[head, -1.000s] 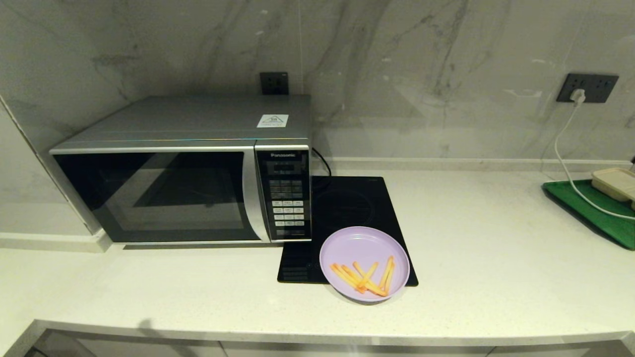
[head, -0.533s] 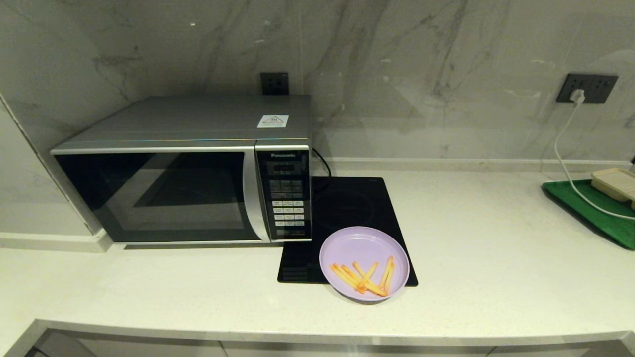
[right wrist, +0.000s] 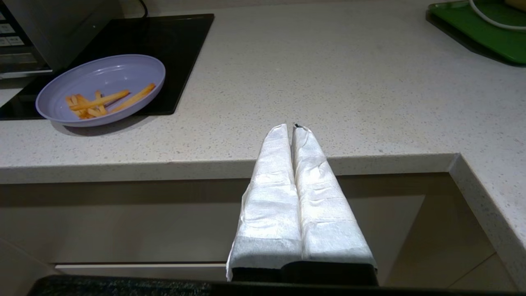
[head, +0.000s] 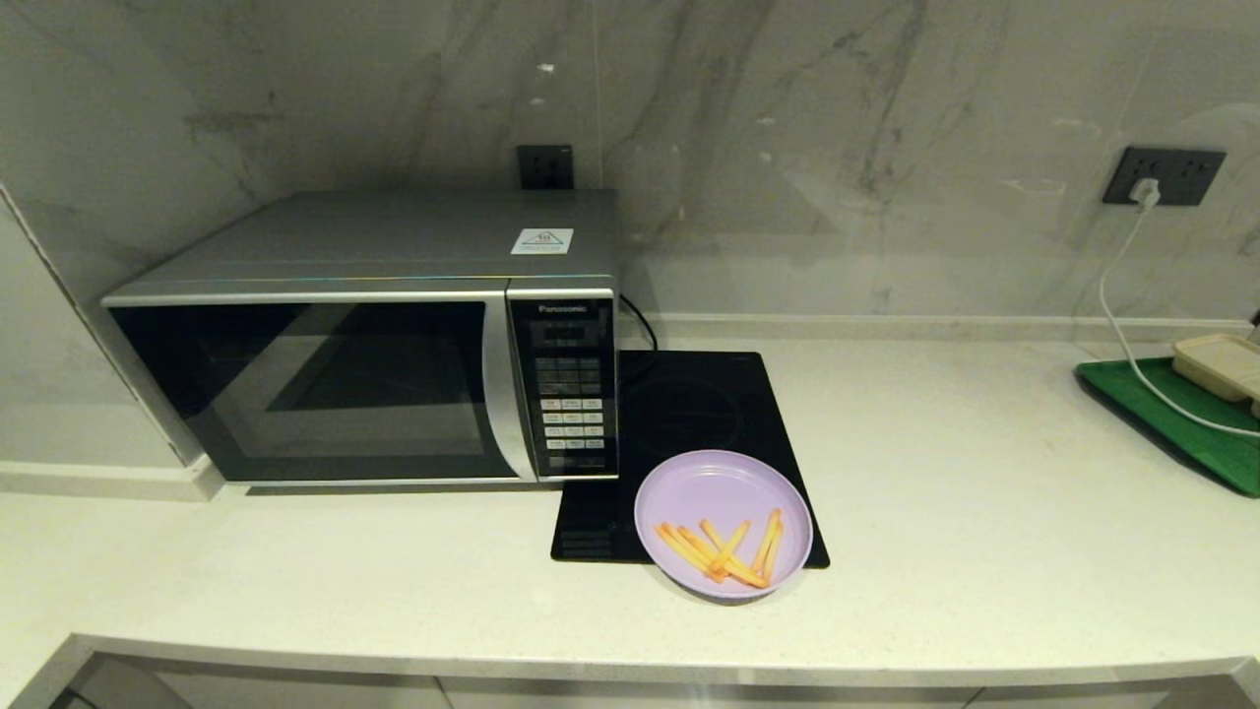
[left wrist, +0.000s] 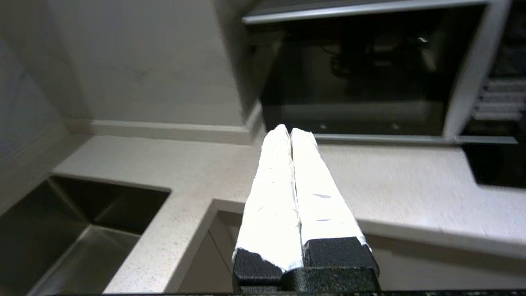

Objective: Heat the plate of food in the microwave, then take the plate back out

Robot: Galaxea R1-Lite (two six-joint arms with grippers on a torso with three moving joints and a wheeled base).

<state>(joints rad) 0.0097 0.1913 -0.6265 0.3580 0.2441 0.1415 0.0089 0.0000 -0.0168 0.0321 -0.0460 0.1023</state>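
Microwave door shut, plate of food on hob beside it; my left gripper and right gripper, both clenched empty, hang above counter edge.

A pale speckled table carries the microwave at far left, door shut. Just right of it lies a black induction hob. The plate of food overlaps the hob's near right corner. A green tray sits far right.

Head camera high above the worktop; both wrist cameras low off its front edge, sharing it.
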